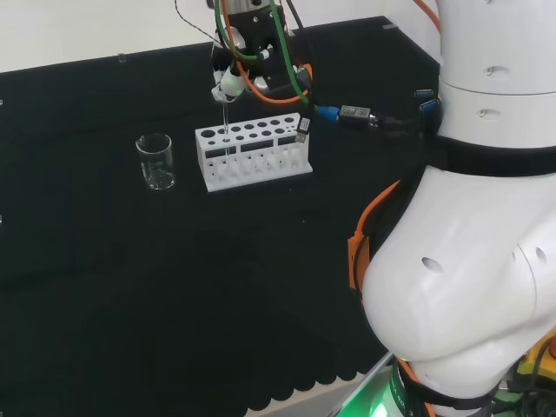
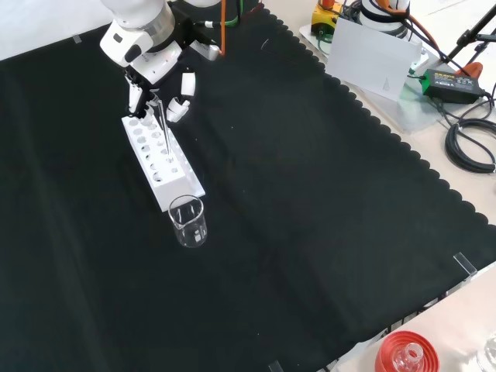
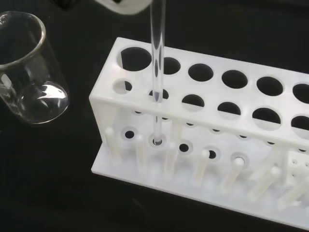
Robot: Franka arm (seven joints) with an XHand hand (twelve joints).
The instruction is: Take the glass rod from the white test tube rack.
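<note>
Hand sits right above left end of white test tube rack in head view, fingertips open around top of glass rod. Rod upright, still in rack: wrist view has it going through hole in second column from beaker end, lower tip resting in base dimple. Empty glass beaker just left of rack in head view, not touching. All on black-clothed counter. Red ribbed stand down at front view's bottom edge.
</note>
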